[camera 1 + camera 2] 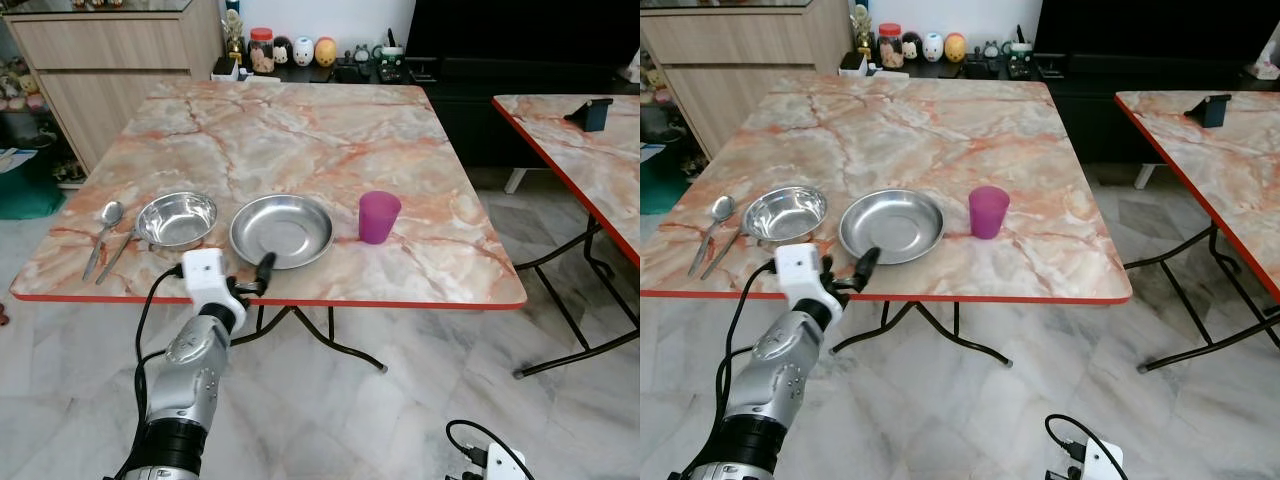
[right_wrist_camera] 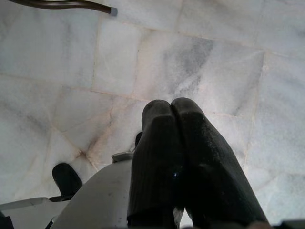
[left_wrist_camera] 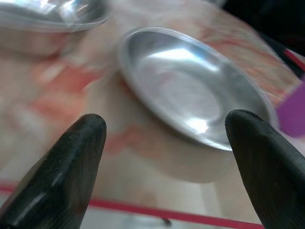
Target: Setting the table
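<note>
Left gripper [image 1: 262,272] spread wide, empty, just before plate [image 1: 281,230]; bowl [image 1: 177,219] beside plate; no readable writing.

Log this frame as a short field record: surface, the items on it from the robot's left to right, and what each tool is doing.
surface: marble-pattern table with a red edge
items, left to right: spoon, steel bowl, steel plate, purple cup
cup state: upright, apart from the plate
left tool: open, at the table's near edge, just short of the plate's rim, holding nothing
right tool: shut, hanging idle over the floor
</note>
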Available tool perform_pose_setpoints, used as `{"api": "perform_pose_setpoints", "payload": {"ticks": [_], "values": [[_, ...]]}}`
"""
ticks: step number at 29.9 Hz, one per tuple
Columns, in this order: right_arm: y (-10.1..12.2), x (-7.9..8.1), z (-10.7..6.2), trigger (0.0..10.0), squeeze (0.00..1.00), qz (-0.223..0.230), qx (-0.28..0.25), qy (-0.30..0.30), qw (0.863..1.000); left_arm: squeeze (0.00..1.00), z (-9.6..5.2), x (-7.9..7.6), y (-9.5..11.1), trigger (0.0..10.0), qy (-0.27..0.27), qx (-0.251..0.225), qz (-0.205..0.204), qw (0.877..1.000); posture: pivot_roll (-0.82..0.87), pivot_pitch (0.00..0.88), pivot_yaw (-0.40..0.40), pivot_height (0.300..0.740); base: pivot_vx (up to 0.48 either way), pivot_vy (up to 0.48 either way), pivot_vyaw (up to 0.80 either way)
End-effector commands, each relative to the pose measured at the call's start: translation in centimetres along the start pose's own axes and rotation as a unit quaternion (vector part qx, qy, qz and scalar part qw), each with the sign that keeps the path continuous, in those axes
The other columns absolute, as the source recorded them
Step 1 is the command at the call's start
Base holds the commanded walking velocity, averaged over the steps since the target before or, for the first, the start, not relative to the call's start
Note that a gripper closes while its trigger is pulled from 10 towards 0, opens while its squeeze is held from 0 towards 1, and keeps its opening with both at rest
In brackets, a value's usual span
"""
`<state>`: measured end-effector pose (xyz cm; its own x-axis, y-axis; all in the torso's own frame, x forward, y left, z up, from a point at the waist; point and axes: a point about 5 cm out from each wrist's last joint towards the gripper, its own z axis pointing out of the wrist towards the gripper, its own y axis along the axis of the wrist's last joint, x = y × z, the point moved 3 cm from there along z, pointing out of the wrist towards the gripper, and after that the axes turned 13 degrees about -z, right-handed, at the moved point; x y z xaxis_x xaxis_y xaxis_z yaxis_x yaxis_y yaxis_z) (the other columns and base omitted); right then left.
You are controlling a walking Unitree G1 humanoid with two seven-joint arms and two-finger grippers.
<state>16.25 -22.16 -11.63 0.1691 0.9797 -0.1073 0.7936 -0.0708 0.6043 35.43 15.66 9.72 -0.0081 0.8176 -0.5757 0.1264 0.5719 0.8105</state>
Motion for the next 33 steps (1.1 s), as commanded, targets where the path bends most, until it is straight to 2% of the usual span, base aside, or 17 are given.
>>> {"api": "perform_pose_setpoints", "payload": {"ticks": [1, 7, 10, 12, 14, 15, 22, 33], "values": [[-0.2, -0.1, 0.0, 10.0, 0.0, -0.001, 0.005, 0.0, 1.0, 0.0, 0.3, -0.3, 0.0, 10.0, 0.001, 0.006, -0.009, 1.0, 0.02, 0.027, -0.022, 0.74, 0.0, 0.0, 0.0], [-0.2, -0.1, 0.0, 10.0, 0.0, -0.002, 0.005, 0.001, 1.0, 0.0, 0.3, -0.6, 0.1, 10.0, -0.004, 0.003, 0.004, 1.0, 0.02, 0.027, -0.021, 0.74, 0.0, 0.0, 0.0], [-0.2, -0.1, 0.0, 10.0, 0.0, -0.001, 0.004, 0.001, 1.0, 0.0, -0.2, -2.2, 2.4, 10.0, -0.043, -0.067, 0.029, 0.996, 0.02, 0.027, -0.021, 0.74, 0.0, 0.0, 0.0], [-0.2, -0.2, 0.0, 10.0, 0.0, -0.003, 0.004, 0.002, 1.0, 0.0, -0.6, -4.7, 4.4, 10.0, -0.093, -0.114, 0.076, 0.986, 0.03, 0.03, -0.027, 0.74, 0.24, 0.0, 0.0], [-0.2, -0.2, 0.0, 10.0, 0.0, -0.003, 0.004, 0.002, 1.0, 0.0, -0.6, -5.2, 4.7, 10.0, -0.1, -0.122, 0.09, 0.983, 0.03, 0.03, -0.026, 0.74, 0.24, 0.0, 0.0], [-0.2, -0.1, 0.0, 10.0, 0.0, -0.003, 0.004, 0.003, 1.0, 0.0, -0.6, -5.2, 4.7, 10.0, -0.1, -0.122, 0.106, 0.982, 0.03, 0.029, -0.025, 0.74, 0.24, 0.0, 0.0], [-0.2, -0.1, 0.0, 10.0, 0.0, -0.002, 0.003, 0.003, 1.0, 0.0, -0.4, -4.3, 3.9, 10.0, -0.086, -0.106, 0.111, 0.984, 0.02, 0.028, -0.022, 0.74, 0.273, 0.0, 0.0], [-0.1, -0.1, 0.0, 10.0, 0.0, -0.017, 0.003, 0.008, 1.0, 0.0, -0.5, -4.2, 3.7, 10.0, -0.086, -0.103, 0.111, 0.985, 0.02, 0.028, -0.022, 0.74, 0.349, 0.0, 0.0]]}}
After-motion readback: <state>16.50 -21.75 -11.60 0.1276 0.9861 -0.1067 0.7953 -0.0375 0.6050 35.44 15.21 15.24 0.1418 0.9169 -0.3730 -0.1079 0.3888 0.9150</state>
